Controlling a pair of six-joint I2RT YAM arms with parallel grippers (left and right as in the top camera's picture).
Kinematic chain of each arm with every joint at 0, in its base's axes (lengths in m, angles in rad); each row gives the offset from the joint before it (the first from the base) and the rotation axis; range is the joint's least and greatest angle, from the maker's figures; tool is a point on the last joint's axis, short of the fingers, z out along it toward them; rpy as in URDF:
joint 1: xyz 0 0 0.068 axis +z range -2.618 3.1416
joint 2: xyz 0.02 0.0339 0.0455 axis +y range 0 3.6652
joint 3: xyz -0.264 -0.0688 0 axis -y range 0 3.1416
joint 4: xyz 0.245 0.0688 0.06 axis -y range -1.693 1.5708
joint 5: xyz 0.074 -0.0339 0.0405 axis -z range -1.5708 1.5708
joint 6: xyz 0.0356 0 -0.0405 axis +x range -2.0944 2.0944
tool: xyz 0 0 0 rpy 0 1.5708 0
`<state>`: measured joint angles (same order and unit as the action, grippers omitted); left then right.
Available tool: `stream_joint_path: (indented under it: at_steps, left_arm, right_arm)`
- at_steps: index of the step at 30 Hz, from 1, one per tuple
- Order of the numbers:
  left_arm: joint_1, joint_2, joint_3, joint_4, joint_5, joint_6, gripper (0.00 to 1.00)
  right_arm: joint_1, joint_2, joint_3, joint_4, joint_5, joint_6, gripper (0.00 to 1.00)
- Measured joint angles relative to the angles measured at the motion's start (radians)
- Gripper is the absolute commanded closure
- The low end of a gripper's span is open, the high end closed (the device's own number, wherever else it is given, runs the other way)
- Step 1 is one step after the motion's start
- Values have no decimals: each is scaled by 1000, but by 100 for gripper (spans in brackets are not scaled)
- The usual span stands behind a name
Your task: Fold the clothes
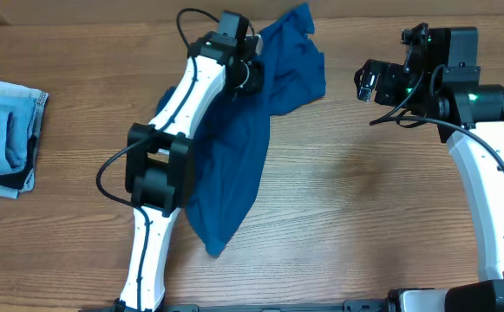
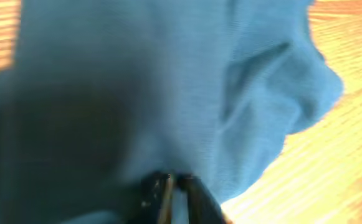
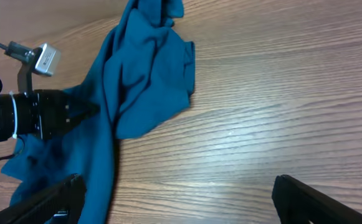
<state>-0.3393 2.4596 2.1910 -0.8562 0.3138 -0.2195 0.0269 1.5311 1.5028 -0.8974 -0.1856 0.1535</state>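
No fold made yet, in my judgement: the shirt (image 1: 234, 165) lies crumpled mid-table (image 1: 364, 217). My left gripper (image 2: 173, 196) is opening over its cloth. My right gripper (image 3: 177, 183) stands wide apart, empty.

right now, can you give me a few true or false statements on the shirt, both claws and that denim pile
1. The left claw is opening over the shirt. True.
2. The right claw grips the shirt. False: it is open above bare table, apart from the shirt.
3. The shirt is folded into a neat rectangle. False: it lies rumpled and unfolded.
4. The denim stack lies apart from the shirt, on the left arm's side. True.
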Motion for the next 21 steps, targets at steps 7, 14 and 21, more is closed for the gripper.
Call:
stream_joint_path:
  at_steps: [7,14,21]
  left_arm:
    - [-5,0,6,28,-35,-1,34]
    - [-16,0,6,77,-50,-14,38]
    - [-27,13,-10,80,-80,-18,62]
  right_arm:
    - [0,0,0,-6,-2,0,0]
    - [0,0,0,-18,-23,3,0]
    - [0,0,0,-39,-39,14,0]
